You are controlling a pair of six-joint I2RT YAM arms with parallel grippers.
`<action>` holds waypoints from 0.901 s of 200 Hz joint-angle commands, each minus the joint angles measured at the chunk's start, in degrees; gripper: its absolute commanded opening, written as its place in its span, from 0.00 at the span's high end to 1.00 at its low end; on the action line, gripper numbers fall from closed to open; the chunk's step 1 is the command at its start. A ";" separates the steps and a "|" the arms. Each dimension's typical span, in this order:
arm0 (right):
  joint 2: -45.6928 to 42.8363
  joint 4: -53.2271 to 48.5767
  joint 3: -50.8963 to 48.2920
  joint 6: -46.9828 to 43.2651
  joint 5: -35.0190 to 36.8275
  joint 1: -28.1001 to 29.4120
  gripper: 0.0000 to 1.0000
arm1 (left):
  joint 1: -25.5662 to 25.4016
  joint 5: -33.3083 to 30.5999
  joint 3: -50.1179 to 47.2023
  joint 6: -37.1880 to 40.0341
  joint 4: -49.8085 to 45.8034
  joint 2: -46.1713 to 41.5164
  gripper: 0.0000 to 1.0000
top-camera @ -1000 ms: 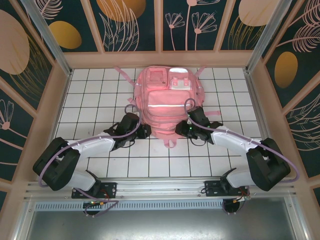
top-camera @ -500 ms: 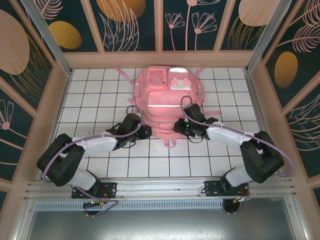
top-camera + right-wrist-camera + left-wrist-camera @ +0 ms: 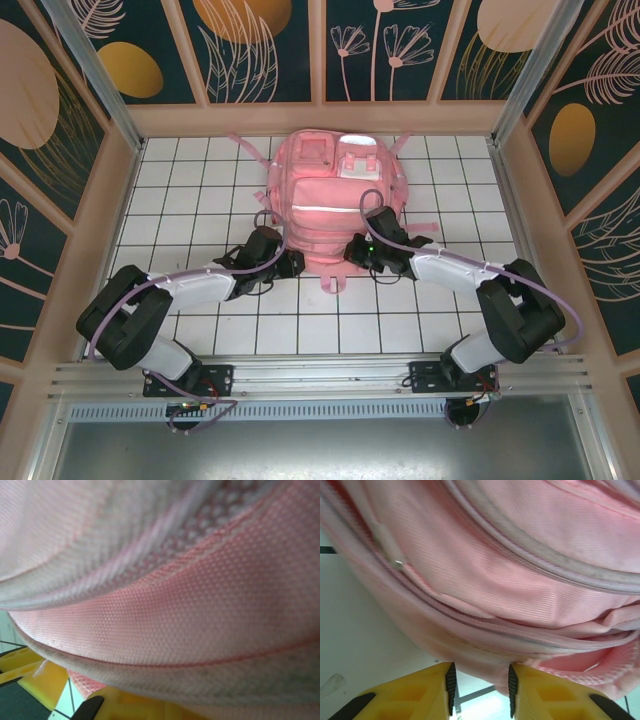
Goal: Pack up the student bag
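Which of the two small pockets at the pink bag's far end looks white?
The right-hand pocket of the student bag: it has a whitish front, while the left-hand pocket beside it is pink.

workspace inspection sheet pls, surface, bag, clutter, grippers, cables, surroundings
surface: white tiled table, dark grid lines
job's things: pink backpack lying flat at far centre, pockets up
clutter: nothing seen
grippers: left gripper open at the backpack's near left edge; right gripper shut against its near right edge
cables: purple cables in loose loops
surroundings: dark floral wall panels in wooden frames; metal rail at near edge
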 commanded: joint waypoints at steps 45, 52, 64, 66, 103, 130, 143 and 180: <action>-4.35 15.99 -5.09 12.32 -6.30 0.76 1.00 | -0.06 7.53 -2.26 -3.40 9.30 3.67 0.70; -4.60 16.95 -5.50 13.11 -6.75 0.92 1.00 | -0.14 7.84 -2.38 -3.68 9.91 3.93 0.71; -5.36 18.85 -6.62 14.61 -7.23 1.01 1.00 | -0.23 8.00 -2.56 -4.05 10.39 4.32 0.71; -5.46 19.07 -6.81 14.88 -7.31 1.01 1.00 | -0.24 8.08 -2.56 -4.05 10.49 4.42 0.71; -4.79 19.45 -6.55 15.94 -7.60 2.85 1.00 | -0.96 9.60 -2.61 -5.76 13.17 5.54 0.71; -3.66 19.81 -6.50 16.43 -6.81 5.82 1.00 | -1.93 10.08 -1.68 -6.83 14.55 6.22 0.71; -3.39 19.61 -6.56 16.21 -6.33 7.34 1.00 | -2.58 9.88 -1.00 -6.87 14.34 6.19 0.71; -7.06 13.12 -8.49 11.65 -2.50 8.15 1.00 | -2.71 4.16 -0.05 -4.03 4.98 -0.49 0.61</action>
